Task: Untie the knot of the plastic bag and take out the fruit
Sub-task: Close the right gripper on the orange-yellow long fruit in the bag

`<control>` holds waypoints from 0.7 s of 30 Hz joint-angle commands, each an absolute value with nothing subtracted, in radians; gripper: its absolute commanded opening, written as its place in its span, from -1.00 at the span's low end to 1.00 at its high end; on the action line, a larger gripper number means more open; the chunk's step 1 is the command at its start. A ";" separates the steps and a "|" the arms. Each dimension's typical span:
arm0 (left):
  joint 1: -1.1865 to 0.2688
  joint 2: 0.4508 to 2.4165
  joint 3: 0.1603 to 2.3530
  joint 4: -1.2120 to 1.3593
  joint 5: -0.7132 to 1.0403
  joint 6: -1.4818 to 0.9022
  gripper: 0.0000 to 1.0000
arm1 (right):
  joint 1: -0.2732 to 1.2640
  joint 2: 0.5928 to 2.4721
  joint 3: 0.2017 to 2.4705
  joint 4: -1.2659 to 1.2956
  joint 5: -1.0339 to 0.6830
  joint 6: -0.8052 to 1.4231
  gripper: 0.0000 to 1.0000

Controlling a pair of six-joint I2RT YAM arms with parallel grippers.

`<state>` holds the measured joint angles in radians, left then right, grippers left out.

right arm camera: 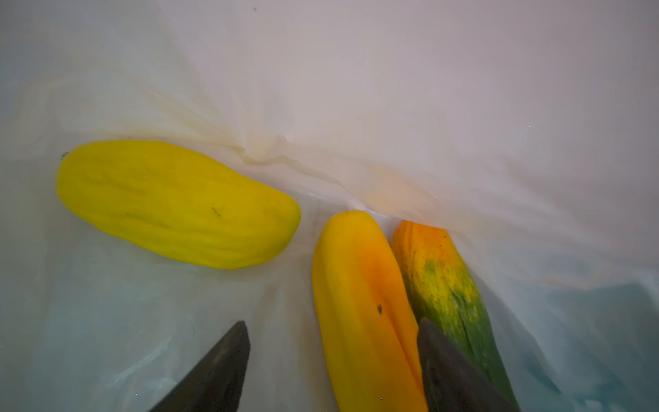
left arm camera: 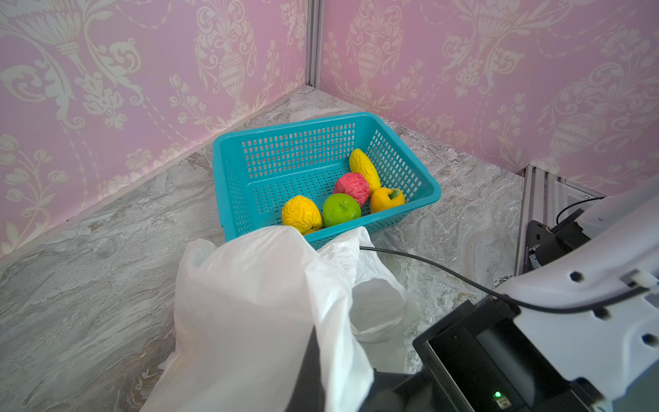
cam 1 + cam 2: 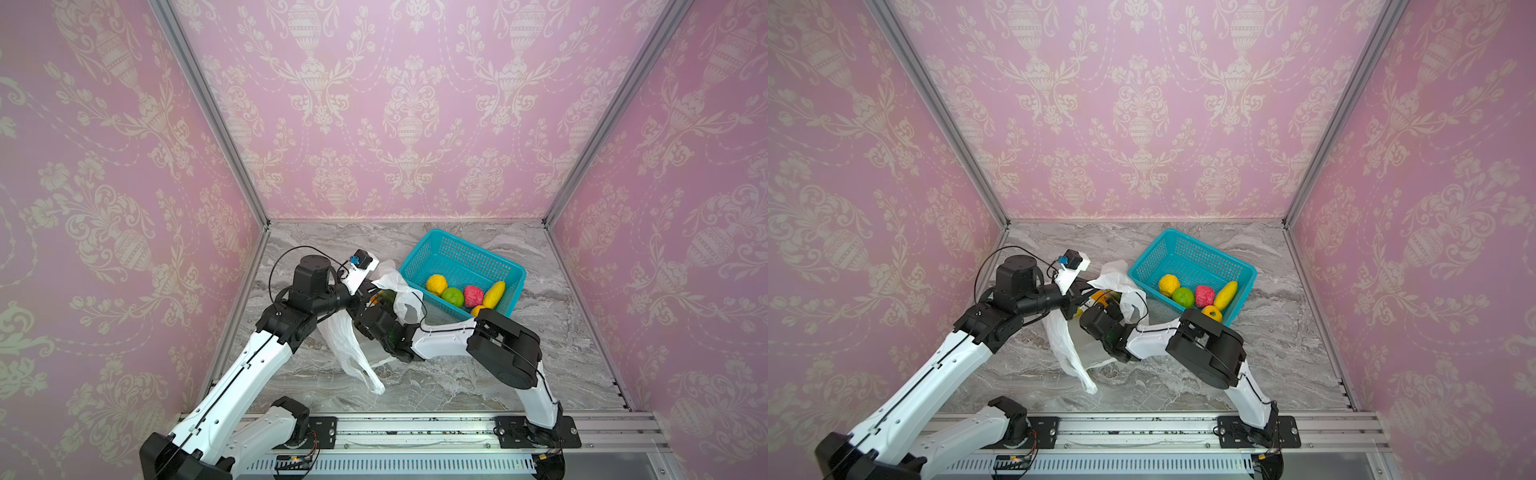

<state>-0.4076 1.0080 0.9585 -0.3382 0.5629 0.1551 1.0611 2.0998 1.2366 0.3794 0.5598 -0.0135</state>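
In both top views the bag [image 3: 351,347] droops left of centre on the bench [image 3: 478,374], mouth raised beside the basket [image 3: 415,253], where five fruit [image 3: 452,296] sit. In the left wrist view your left hand [image 2: 307,356], bottom centre, is closed on the bag's thin, slippery film; grip near the rim. In the right wrist view your right hand [image 1: 333,321] is inside, fingers wide astride a long yellow-orange piece [image 1: 363,285]: likely light and soft, so take it mid-length.
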 commanded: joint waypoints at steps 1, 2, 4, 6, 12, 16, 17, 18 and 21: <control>-0.400 0.989 0.948 -0.328 0.566 0.151 -1.00 | 1.047 2.124 1.280 0.291 0.602 0.035 0.59; -0.400 0.989 0.947 -0.328 0.566 0.150 -1.00 | 1.041 2.128 1.286 0.283 0.606 0.041 0.62; -0.400 0.989 0.948 -0.328 0.566 0.151 -1.00 | 1.033 2.137 1.300 0.262 0.617 0.050 0.64; -0.400 0.989 0.948 -0.328 0.565 0.150 -1.00 | 1.026 2.147 1.321 0.228 0.632 0.059 0.65; -0.400 0.988 0.948 -0.328 0.567 0.149 -1.00 | 1.006 2.171 1.365 0.162 0.621 0.093 0.68; -0.400 0.988 0.946 -0.328 0.566 0.150 -1.00 | 1.002 2.192 1.399 0.123 0.590 0.108 0.49; -0.400 0.988 0.947 -0.329 0.565 0.151 -1.00 | 0.999 2.198 1.409 0.112 0.583 0.112 0.46; -0.400 0.988 0.947 -0.330 0.565 0.150 -1.00 | 0.999 2.206 1.422 0.101 0.574 0.114 0.46; -0.400 0.987 0.946 -0.330 0.566 0.152 -1.00 | 0.995 2.233 1.462 0.062 0.565 0.127 0.46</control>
